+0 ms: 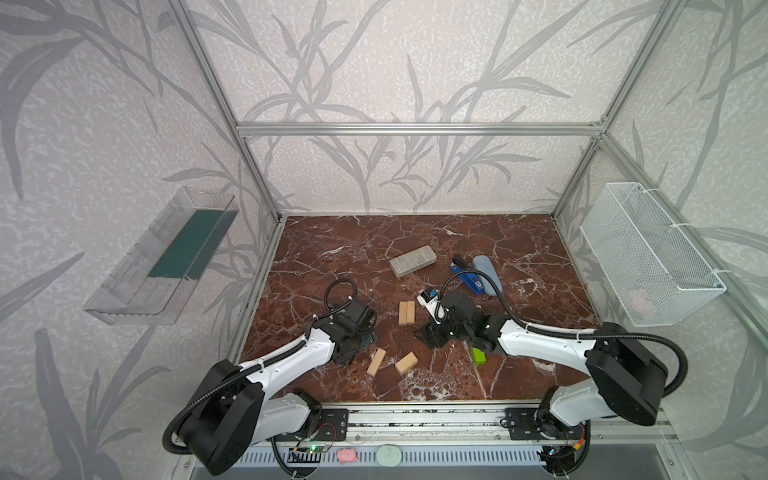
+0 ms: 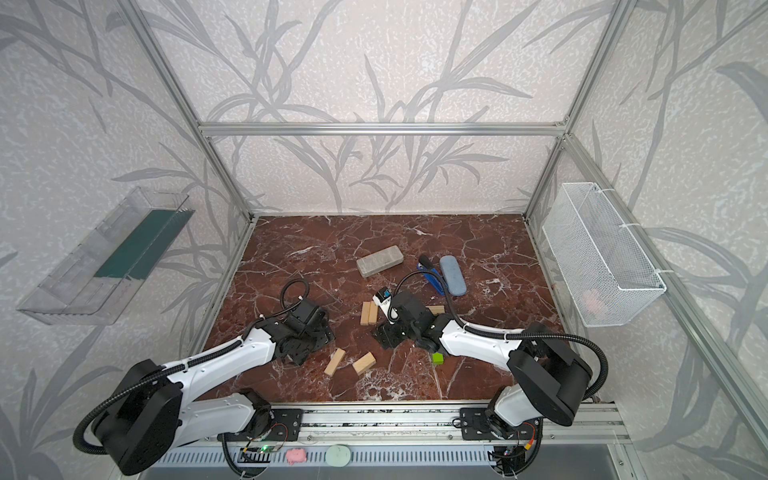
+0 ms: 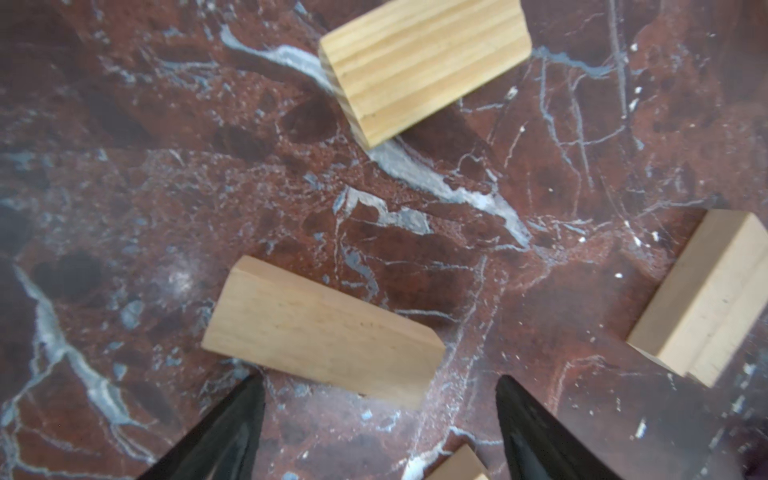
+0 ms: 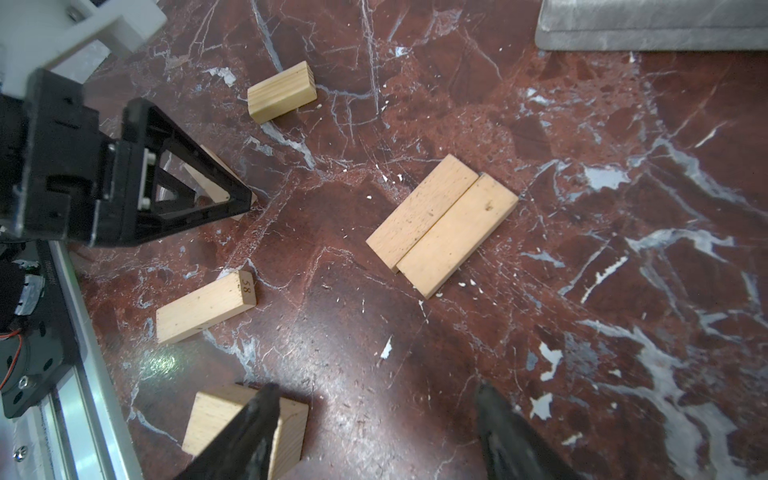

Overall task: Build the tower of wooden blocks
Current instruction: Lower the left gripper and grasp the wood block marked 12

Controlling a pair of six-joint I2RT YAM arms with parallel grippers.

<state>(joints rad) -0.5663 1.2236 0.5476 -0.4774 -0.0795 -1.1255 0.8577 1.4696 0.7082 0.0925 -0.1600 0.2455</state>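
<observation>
In both top views, pale wood blocks [image 1: 406, 362] lying flat and scattered on the marbled tabletop [image 1: 353, 249], side-by-side pair [image 1: 407, 312] between the arms, lime green block [image 2: 437, 358] by the right arm, left wrist view, left jaws wide and empty, pale block [image 3: 320, 332] just ahead, right wrist view, right jaws wide and empty, side-by-side pair [image 4: 442, 226] ahead.

The paired blocks [image 1: 407, 312] lie touching (slab [image 1: 413, 260] behind them), loose blocks [image 1: 376, 362] in front.
</observation>
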